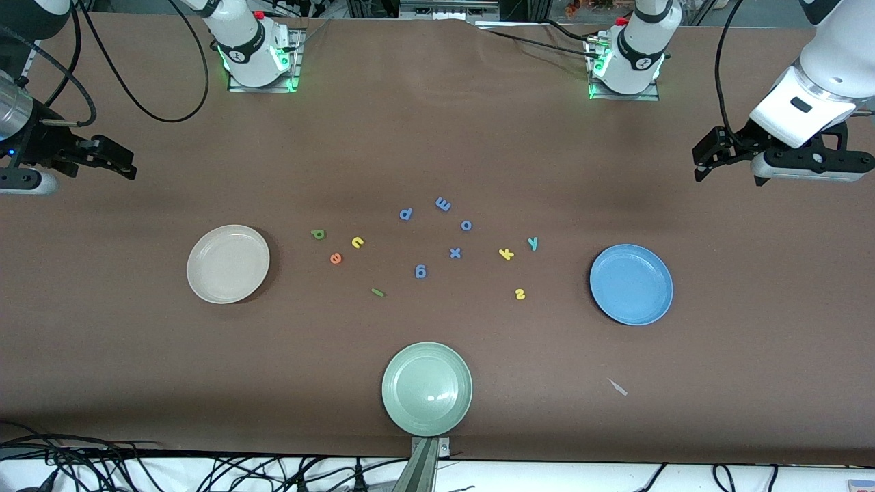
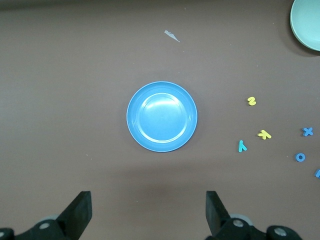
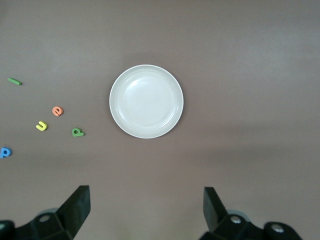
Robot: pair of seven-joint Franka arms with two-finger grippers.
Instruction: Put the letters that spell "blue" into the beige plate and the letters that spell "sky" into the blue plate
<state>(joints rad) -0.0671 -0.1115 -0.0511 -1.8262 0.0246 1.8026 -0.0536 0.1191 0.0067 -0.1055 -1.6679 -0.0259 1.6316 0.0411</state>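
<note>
The beige plate [image 1: 227,264] lies toward the right arm's end of the table, the blue plate [image 1: 631,284] toward the left arm's end; both hold nothing. Beside the beige plate lie the green b [image 1: 318,234], yellow u [image 1: 357,242], orange e [image 1: 335,258] and green l [image 1: 377,292]. Nearer the blue plate lie the yellow k [image 1: 506,254], teal y [image 1: 532,243] and yellow s [image 1: 520,294]. My left gripper [image 1: 698,164] hangs open, high over bare table by the blue plate [image 2: 162,116]. My right gripper [image 1: 130,164] hangs open by the beige plate [image 3: 146,101].
Several blue-purple letters [image 1: 455,253] are scattered between the two letter groups. A pale green plate [image 1: 426,388] sits at the table edge nearest the front camera. A small grey scrap [image 1: 618,387] lies nearer the camera than the blue plate.
</note>
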